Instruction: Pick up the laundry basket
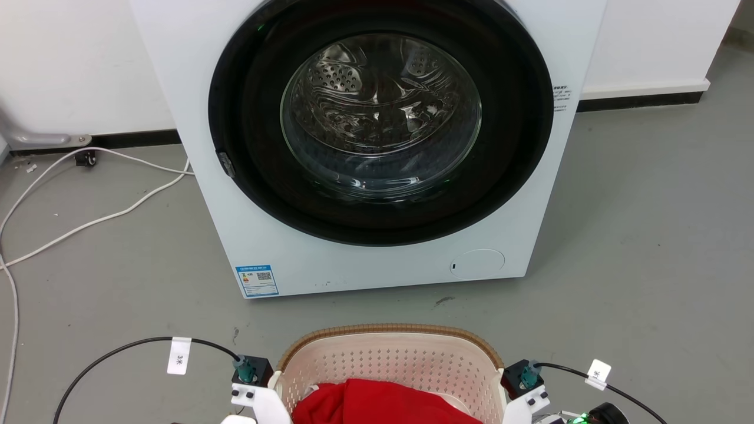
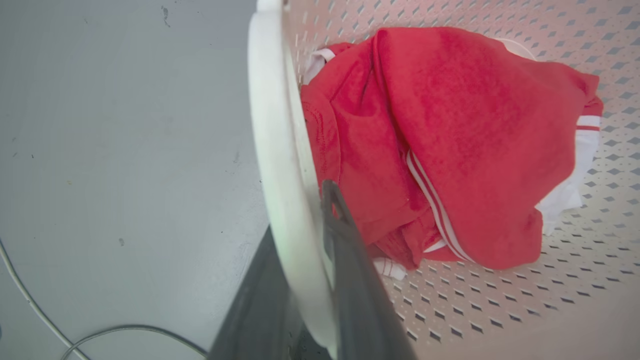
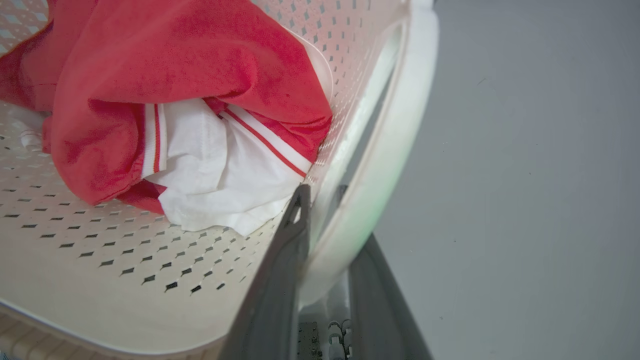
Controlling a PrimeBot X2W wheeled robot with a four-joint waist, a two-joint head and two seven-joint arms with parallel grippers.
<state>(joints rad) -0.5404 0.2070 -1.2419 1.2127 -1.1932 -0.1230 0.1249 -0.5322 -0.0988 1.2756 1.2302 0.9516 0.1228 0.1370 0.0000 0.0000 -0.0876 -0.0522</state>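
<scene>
1. Left gripper (image 2: 300, 210): 2 fingers clamped on the white left handle (image 2: 280, 150), 1 inside the wall, 1 outside.
2. Laundry basket (image 1: 389, 330): between both grippers, gripped at each side; red garment (image 2: 450, 125) just beyond the left inner finger.
3. Right gripper (image 3: 322, 192): closed likewise on the right handle (image 3: 395, 150); white cloth (image 3: 225, 175) beside its inner finger.
4. Washing machine (image 1: 377, 135): ahead of both grippers.
</scene>
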